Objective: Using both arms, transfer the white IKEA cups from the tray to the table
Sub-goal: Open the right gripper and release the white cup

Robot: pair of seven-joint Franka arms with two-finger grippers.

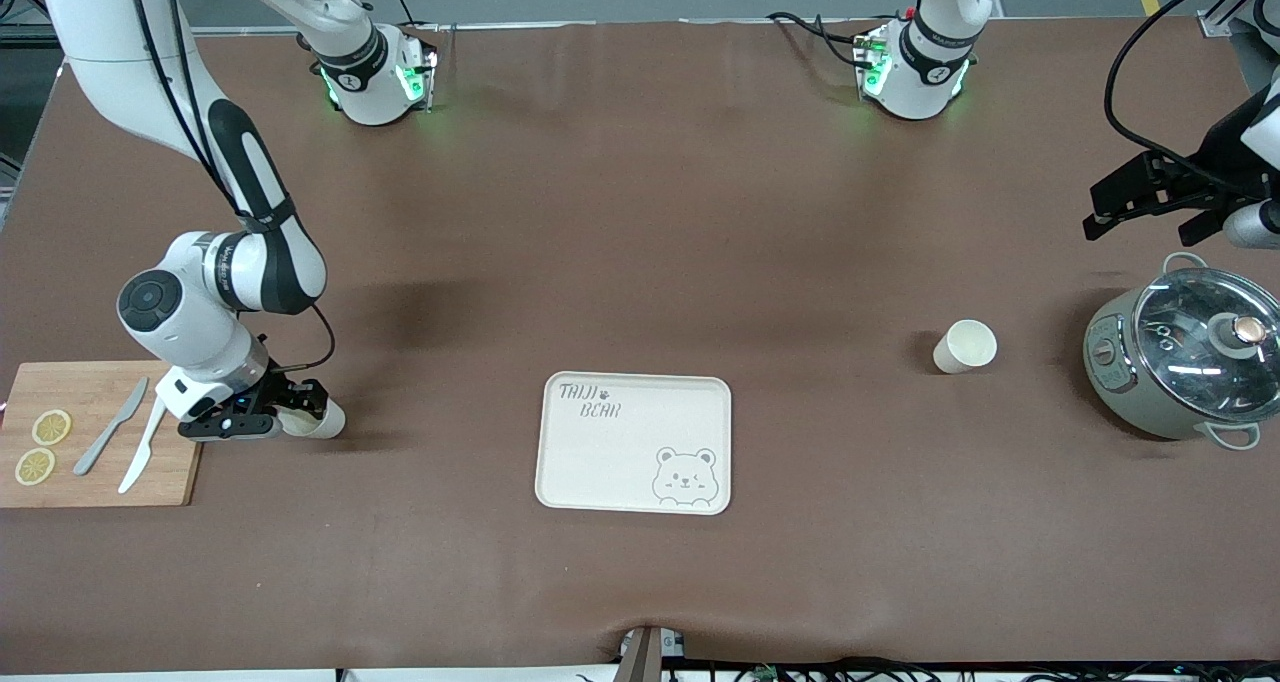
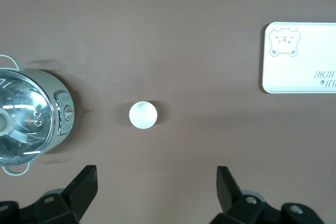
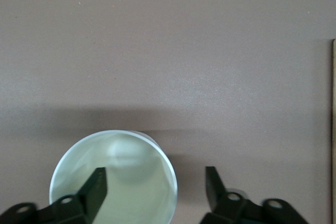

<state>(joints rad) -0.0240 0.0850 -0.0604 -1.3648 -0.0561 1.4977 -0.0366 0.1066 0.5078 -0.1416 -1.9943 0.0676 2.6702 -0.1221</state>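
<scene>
Look at your right end effector (image 1: 283,409) first. It is down low by the table (image 1: 640,212), just beside the wooden board (image 1: 95,432) at the right arm's end. Its two black fingers (image 3: 94,190) are apart. One finger sits inside the mouth of a white cup (image 1: 318,420), and the other finger is outside the cup's wall. So the cup's wall is between the fingers, but you cannot tell if they press on it yet. In the right wrist view that cup (image 3: 114,177) looks big and round, and you can see down into it.

Your left end effector (image 1: 1150,197) is up in the air at the left arm's end of the table. Its fingers (image 2: 84,187) are wide apart and hold nothing. It hangs over bare table near the grey pot (image 1: 1180,357).

The second white cup (image 1: 965,346) stands upright on the table, beside the pot and well apart from the cream tray (image 1: 635,442). In the left wrist view you look straight down into this cup (image 2: 143,115), with the pot (image 2: 31,119) to one side and the tray (image 2: 299,59) to the other.

The tray lies flat in the middle of the table, with a little bear drawn on it. On the wooden board there are two lemon slices (image 1: 42,446), a grey knife (image 1: 110,426) and a white knife (image 1: 143,447).
</scene>
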